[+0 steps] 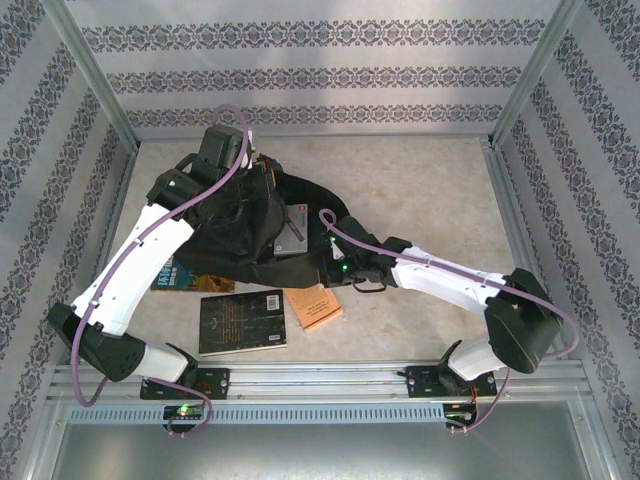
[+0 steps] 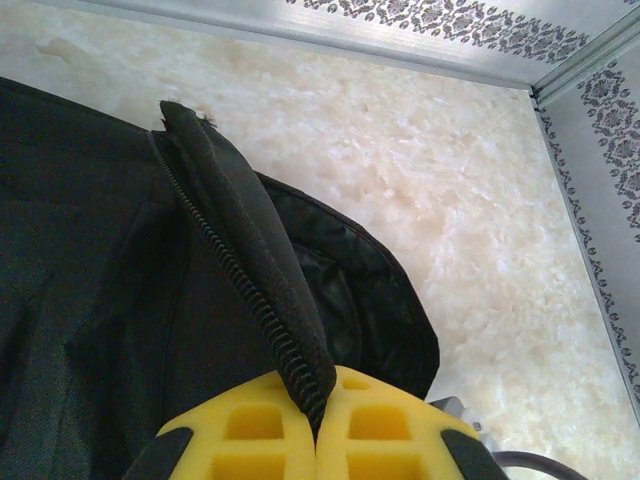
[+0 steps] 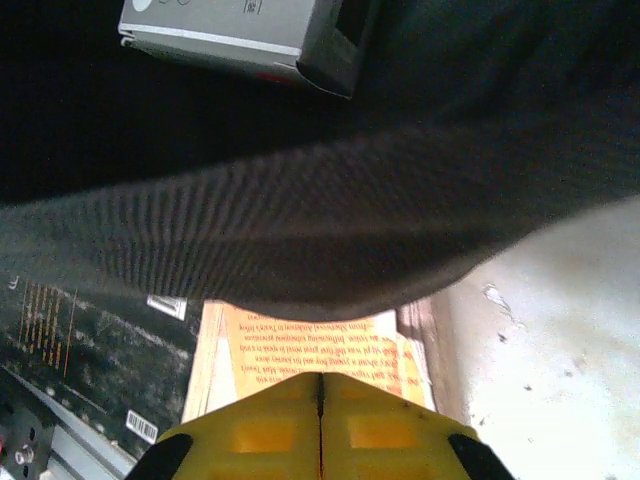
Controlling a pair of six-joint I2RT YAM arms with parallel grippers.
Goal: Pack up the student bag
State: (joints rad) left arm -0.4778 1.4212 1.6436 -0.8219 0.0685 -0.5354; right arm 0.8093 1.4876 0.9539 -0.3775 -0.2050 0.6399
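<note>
Left claw (image 2: pixel 318 396) clamped on zipper flap (image 2: pixel 240 260) of student bag (image 2: pixel 90 300), bench (image 1: pixel 420 190) centre-left. Right claw (image 3: pixel 320 380) closed on nothing visible, just short of bag fabric, above orange book (image 3: pixel 300 345).

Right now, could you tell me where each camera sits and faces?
Top external: above, behind the bases, facing down at the black backpack; both arms show.
Left wrist: looks along left pincer, shut on the backpack's zipper edge.
Right wrist: looks past shut right pincer at an orange book.
Shared: top and right wrist show that book.
</note>
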